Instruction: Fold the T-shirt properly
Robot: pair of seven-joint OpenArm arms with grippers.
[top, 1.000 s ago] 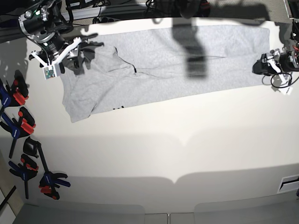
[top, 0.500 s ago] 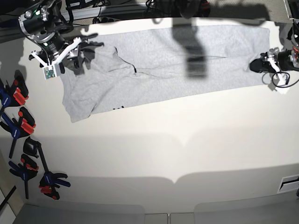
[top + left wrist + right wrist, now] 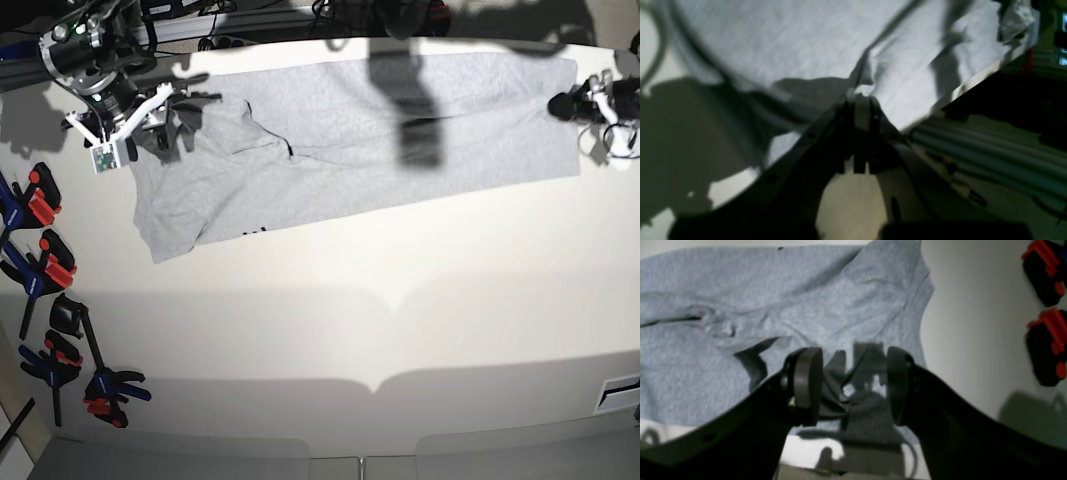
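- The T-shirt [image 3: 360, 135] lies spread in a long band across the far part of the white table [image 3: 400, 330], running from the far left to the far right edge. It is already doubled lengthwise, with a little black lettering showing at its near left hem.
- Risk: a lift from one end only is likely to drag the whole band and skew the existing fold, because the cloth is long and the other end is unheld.
- The right gripper [image 3: 853, 386] hangs over the rumpled left end with its jaws wide apart, holding nothing. Risk: closing here may catch several bunched layers at once.
- The left gripper [image 3: 862, 100] has its jaws fully closed on a small pinch of cloth at the right end. Risk: so small a bite near the table edge may slip under tension.
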